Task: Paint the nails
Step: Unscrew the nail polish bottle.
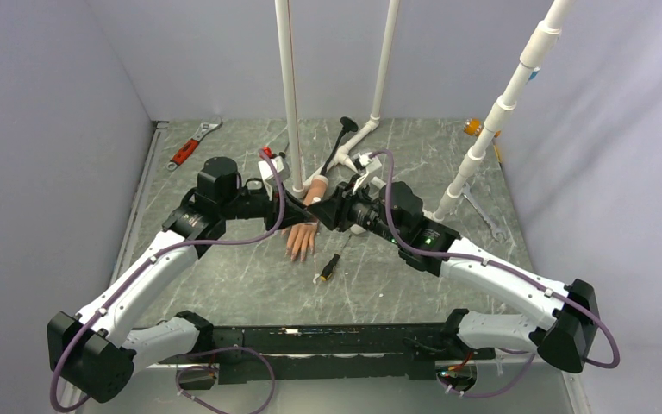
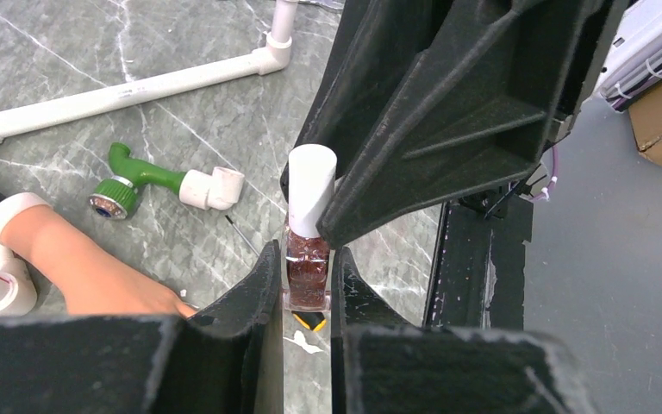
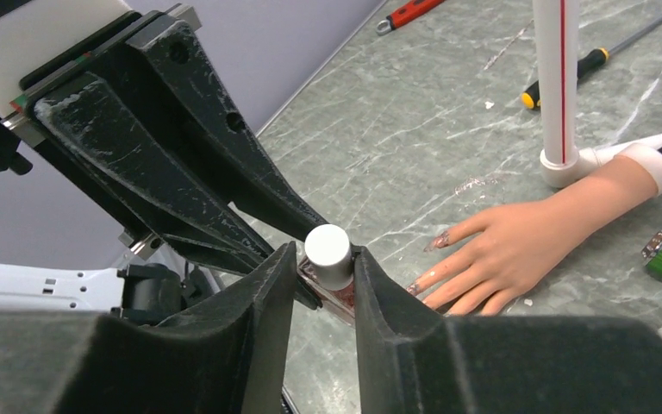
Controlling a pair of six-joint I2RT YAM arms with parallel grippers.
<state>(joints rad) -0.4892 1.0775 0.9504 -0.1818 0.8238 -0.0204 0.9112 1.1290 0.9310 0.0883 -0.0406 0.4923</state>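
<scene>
Beside the rubber hand (image 3: 517, 246), my left jaws are clamping the polish bottle (image 2: 308, 267) while my right jaws are pinching its cap (image 3: 327, 250); I reckon unscrewing is coming next.

Top camera sat high behind the arm bases (image 1: 194, 329), well back from the rubber hand (image 1: 303, 237), looking down and forward over the whole table (image 1: 224, 285). Left wrist camera sat close behind the bottle (image 2: 308, 269), looking across it and down at a slant. Right wrist camera looked low and close, hand off to its right. All three caught the hand; both wrist views shared the bottle.
</scene>
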